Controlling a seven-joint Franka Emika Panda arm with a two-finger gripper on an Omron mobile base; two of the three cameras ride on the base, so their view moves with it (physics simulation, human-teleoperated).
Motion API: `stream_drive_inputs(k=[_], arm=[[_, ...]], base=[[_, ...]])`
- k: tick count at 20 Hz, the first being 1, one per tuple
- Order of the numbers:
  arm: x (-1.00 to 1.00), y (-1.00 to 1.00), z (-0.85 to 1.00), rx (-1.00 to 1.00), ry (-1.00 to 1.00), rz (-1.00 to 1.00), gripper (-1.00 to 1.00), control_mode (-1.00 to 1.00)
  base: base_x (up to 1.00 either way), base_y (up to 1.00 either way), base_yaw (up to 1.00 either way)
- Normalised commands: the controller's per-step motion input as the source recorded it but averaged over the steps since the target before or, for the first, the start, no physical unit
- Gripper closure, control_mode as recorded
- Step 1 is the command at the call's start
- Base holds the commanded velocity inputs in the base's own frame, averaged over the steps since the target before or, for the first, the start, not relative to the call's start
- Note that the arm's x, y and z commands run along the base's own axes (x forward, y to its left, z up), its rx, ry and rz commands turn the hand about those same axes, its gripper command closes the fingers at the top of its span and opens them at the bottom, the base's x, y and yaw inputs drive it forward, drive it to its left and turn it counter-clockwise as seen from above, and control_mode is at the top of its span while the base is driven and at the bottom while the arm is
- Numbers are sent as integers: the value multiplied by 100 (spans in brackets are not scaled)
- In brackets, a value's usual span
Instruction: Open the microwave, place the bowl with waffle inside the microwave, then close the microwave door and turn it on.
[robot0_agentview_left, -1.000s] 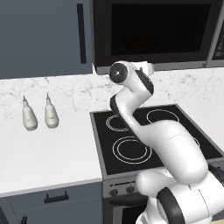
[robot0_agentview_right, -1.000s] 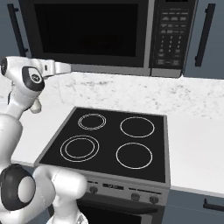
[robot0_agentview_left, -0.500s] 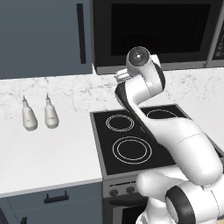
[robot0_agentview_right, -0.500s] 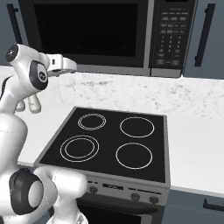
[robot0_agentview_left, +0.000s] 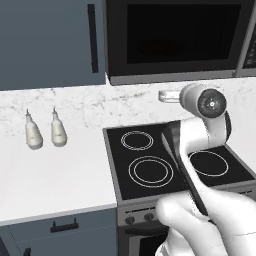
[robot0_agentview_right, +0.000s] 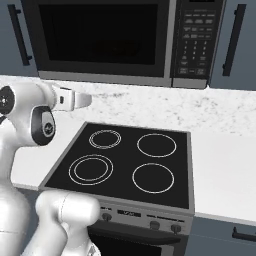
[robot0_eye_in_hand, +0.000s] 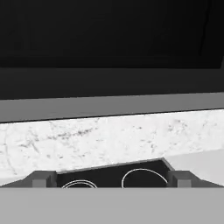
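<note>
The two-finger jaws of the white arm are seen spread to full width with nothing between them — the two dark fingertips stand far apart at the bottom of the hand view. Ahead of and above the jaws, the large black box microwave is mounted over the marbled white surface, its wide black windowed door shut. Below and just beyond the jaws lies the black four-ring stovetop. Well off to the jaws' left — against the backsplash — two small pale bottles are stood side by side, under a blue-grey cabinet door.
</note>
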Motion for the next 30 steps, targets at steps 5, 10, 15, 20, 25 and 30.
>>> stream_drive_inputs(k=[5, 10, 15, 20, 25, 30], arm=[[-61, -100, 39, 84, -30, 0, -100, -100], [-40, -100, 63, 95, -9, 0, 100, -100], [-15, -100, 68, 74, 10, -1, 100, -100], [2, -89, 2, 21, 19, 1, 100, -100], [-7, -79, -55, 35, -24, 1, 100, -100], [10, -45, -22, 38, -30, 0, 100, -100]], base=[[0, 0, 0], [0, 0, 0], [0, 0, 0], [0, 0, 0], [0, 0, 0], [0, 0, 0]])
